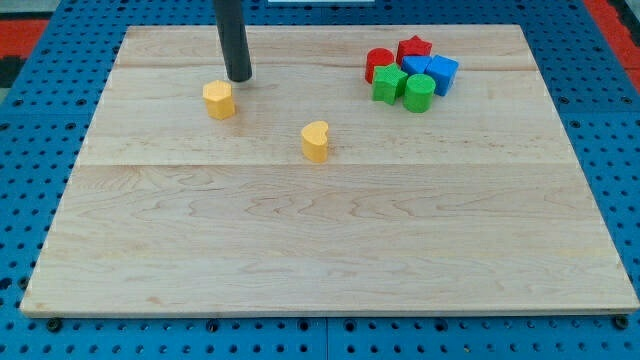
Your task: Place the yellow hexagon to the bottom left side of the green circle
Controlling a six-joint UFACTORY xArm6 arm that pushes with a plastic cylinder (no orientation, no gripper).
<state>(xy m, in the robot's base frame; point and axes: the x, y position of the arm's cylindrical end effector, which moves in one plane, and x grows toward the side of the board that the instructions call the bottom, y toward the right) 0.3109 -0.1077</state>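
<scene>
The yellow hexagon (218, 99) stands on the wooden board at the view's upper left. My tip (239, 77) rests on the board just above and to the right of it, close but apart. The green circle (419, 92) stands at the view's upper right, at the bottom right of a tight cluster of blocks. A yellow heart (315, 141) stands alone near the middle, between the hexagon and the green circle and lower than both.
The cluster holds a green star-like block (388, 84), a red cylinder (378, 63), a red star (414, 48) and two blue blocks (434, 71). The wooden board (320, 250) lies on a blue pegboard surface.
</scene>
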